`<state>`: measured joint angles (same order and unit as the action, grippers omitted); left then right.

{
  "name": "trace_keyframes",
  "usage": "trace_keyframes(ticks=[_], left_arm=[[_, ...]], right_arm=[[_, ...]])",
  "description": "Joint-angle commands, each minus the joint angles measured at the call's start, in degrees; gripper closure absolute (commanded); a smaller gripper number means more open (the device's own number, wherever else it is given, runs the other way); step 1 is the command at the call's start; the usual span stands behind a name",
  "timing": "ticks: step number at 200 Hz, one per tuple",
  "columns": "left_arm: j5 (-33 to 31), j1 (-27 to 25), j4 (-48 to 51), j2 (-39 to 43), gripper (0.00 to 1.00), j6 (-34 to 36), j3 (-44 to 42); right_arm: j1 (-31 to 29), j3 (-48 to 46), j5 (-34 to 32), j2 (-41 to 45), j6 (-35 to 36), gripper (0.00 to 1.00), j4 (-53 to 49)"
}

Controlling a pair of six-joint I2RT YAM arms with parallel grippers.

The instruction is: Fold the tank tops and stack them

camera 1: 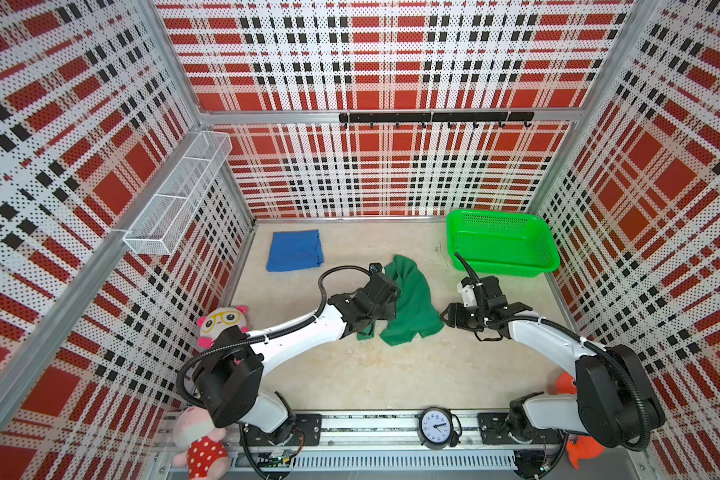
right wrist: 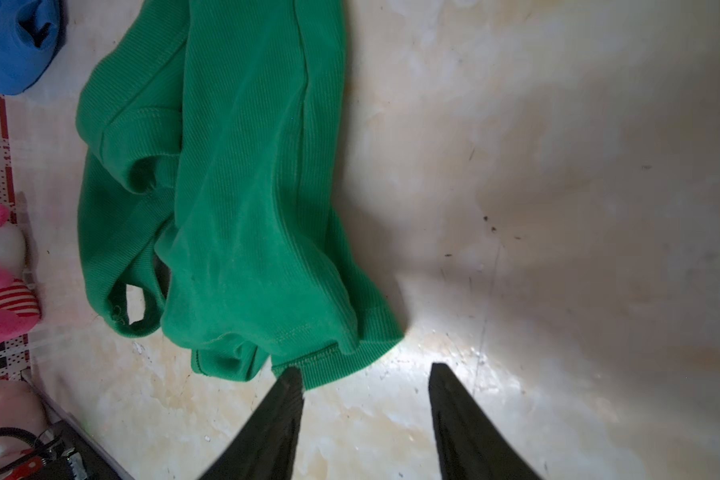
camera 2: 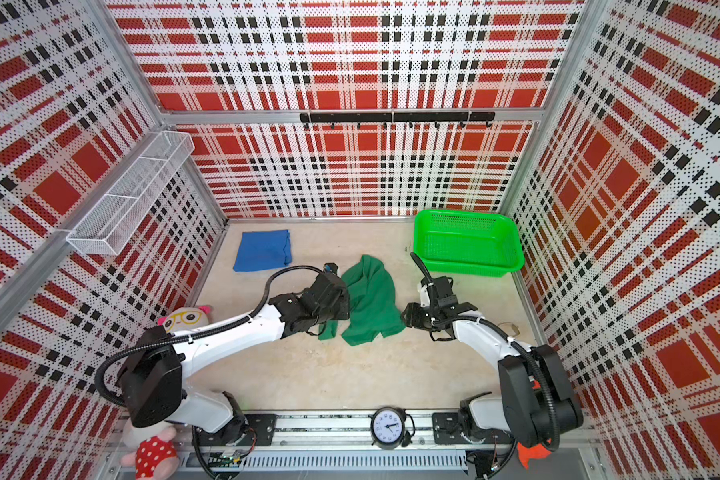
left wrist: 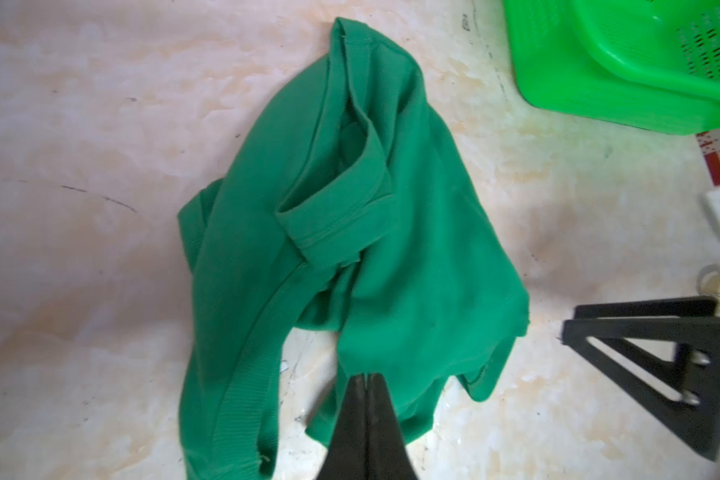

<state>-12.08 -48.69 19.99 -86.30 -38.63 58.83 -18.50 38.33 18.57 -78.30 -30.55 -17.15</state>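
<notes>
The dark green tank top (camera 1: pixel 413 305) (camera 2: pixel 371 305) lies crumpled in the middle of the table. My left gripper (left wrist: pixel 366 376) is shut above this garment (left wrist: pixel 350 208), with no cloth between its tips. My right gripper (right wrist: pixel 364 368) (camera 1: pixel 446 318) stands open just right of the green tank top (right wrist: pixel 233 187). Its fingertips (right wrist: pixel 289 380) are just short of the hem corner, and bare table shows between the fingers. The royal blue tank top (camera 1: pixel 295 250) (camera 2: pixel 262 250) lies folded flat at the back left.
A bright green mesh basket (camera 1: pixel 501 243) (left wrist: pixel 624 75) sits at the back right, close behind the right arm. Plush toys (camera 1: pixel 221 322) crowd the front left corner and a small clock (camera 1: pixel 435 428) stands at the front edge. A wire shelf (camera 1: pixel 175 199) juts from the left wall.
</notes>
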Motion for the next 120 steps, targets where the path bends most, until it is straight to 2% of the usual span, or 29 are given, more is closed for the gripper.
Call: trace_keyframes(ticks=[1,10,36,75,99,109,120], left_arm=[[3.8,0.0,-6.4,0.1,1.00,-1.0,-0.8],[4.6,0.9,-7.4,1.1,1.00,-1.3,-1.6],[5.4,4.8,-8.6,7.2,1.00,-2.0,-6.5],[8.2,13.3,-7.4,18.4,1.00,-2.0,-14.7],[9.8,19.5,-4.1,26.0,1.00,-0.5,-17.4],[10.8,21.9,-2.7,28.8,1.00,0.1,-18.2],[10.8,23.6,-0.7,31.0,1.00,0.8,-18.8]], right_arm=[[-1.8,1.8,2.0,-3.4,-0.7,0.51,5.3],[-2.8,2.6,2.0,-5.0,-2.5,0.60,5.7],[-6.2,5.8,1.0,-6.1,-2.8,1.00,4.9],[-12.3,11.9,-0.6,-6.1,-2.7,1.00,0.0],[-20.6,17.1,-0.6,-8.1,-3.6,1.00,-0.8],[-22.6,19.8,-3.0,-9.5,-2.7,1.00,-4.1],[-21.6,19.3,-7.3,-9.1,-2.8,1.00,-5.6]])
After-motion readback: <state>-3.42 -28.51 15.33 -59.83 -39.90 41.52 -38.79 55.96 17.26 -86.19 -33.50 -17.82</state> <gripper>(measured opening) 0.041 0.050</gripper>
